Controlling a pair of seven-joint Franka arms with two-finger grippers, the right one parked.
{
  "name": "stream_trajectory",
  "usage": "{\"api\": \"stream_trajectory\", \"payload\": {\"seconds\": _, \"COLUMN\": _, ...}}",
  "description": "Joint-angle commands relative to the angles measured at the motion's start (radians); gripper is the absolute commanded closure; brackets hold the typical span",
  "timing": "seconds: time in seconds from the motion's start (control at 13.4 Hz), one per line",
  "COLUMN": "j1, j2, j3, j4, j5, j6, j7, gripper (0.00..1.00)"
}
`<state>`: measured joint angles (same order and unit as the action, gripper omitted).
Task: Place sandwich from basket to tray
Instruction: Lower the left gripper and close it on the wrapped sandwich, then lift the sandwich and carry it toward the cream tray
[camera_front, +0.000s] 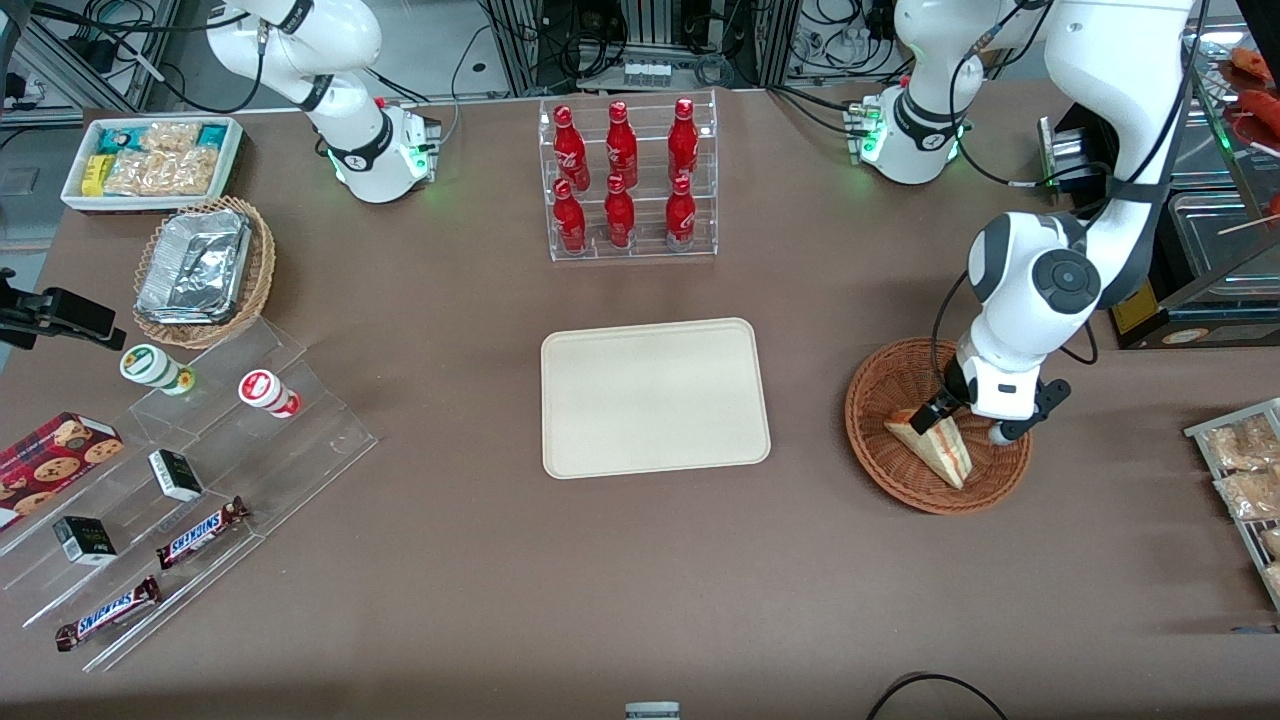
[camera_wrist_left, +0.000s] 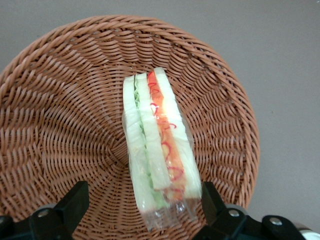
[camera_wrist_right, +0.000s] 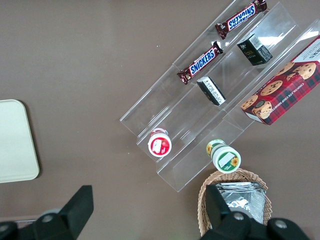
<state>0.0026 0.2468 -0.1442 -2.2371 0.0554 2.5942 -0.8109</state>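
One tray (camera_front: 655, 397) waits in the middle of the frame. At lower right, the sandwich (camera_front: 933, 445) lies in the basket (camera_front: 880, 385). The gripper (camera_front: 950, 410) hangs spread wide above it, gripping nothing. Next: lower, squeeze, then lift.

I'm seeing the gripper (camera_front: 962, 418) hanging above the basket (camera_front: 880, 440), its fingers (camera_wrist_left: 75, 202) spread wide, one on each side of the sandwich (camera_front: 932, 447), with an open gap showing between the left pad and the wrapped bread in the left wrist view. The basket's low woven rim is ringing the sandwich on every side. Between basket and tray (camera_front: 655, 397) I'm looking at bare brown table (camera_front: 810, 330) with nothing standing in it. The bottle rack (camera_front: 628, 178) is standing farther from the front camera than the tray, clear of that lane. The stepped acrylic shelf (camera_front: 190, 480) is lying well off toward the parked arm's end.
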Motion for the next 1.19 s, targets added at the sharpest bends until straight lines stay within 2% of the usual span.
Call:
{"api": "stream_trajectory", "payload": {"seconds": 0.0, "j1": 0.010, "j2": 0.023, "j3": -0.003, "j4": 0.007, "j5": 0.006, "j6": 0.036, "j7": -0.025, "gripper": 0.24}}
{"api": "stream_trajectory", "payload": {"seconds": 0.15, "j1": 0.013, "j2": 0.029, "j3": -0.003, "j4": 0.026, "j5": 0.006, "j6": 0.037, "j7": -0.022, "gripper": 0.87}}
{"api": "stream_trajectory", "payload": {"seconds": 0.22, "j1": 0.013, "j2": 0.034, "j3": -0.002, "j4": 0.043, "j5": 0.006, "j6": 0.030, "j7": -0.021, "gripper": 1.00}}
{"api": "stream_trajectory", "payload": {"seconds": 0.37, "j1": 0.013, "j2": 0.035, "j3": -0.003, "j4": 0.080, "j5": 0.006, "j6": 0.009, "j7": -0.021, "gripper": 1.00}}
{"api": "stream_trajectory", "payload": {"seconds": 0.67, "j1": 0.004, "j2": 0.013, "j3": -0.008, "j4": 0.200, "j5": 0.023, "j6": -0.205, "j7": -0.005, "gripper": 1.00}}
{"api": "stream_trajectory", "payload": {"seconds": 0.82, "j1": -0.001, "j2": -0.011, "j3": -0.032, "j4": 0.295, "j5": 0.073, "j6": -0.357, "j7": -0.005, "gripper": 1.00}}
{"api": "stream_trajectory", "payload": {"seconds": 0.97, "j1": -0.006, "j2": 0.006, "j3": -0.095, "j4": 0.440, "j5": 0.081, "j6": -0.524, "j7": -0.008, "gripper": 1.00}}
{"api": "stream_trajectory", "payload": {"seconds": 1.12, "j1": -0.080, "j2": 0.028, "j3": -0.112, "j4": 0.539, "j5": 0.083, "j6": -0.610, "j7": -0.013, "gripper": 1.00}}
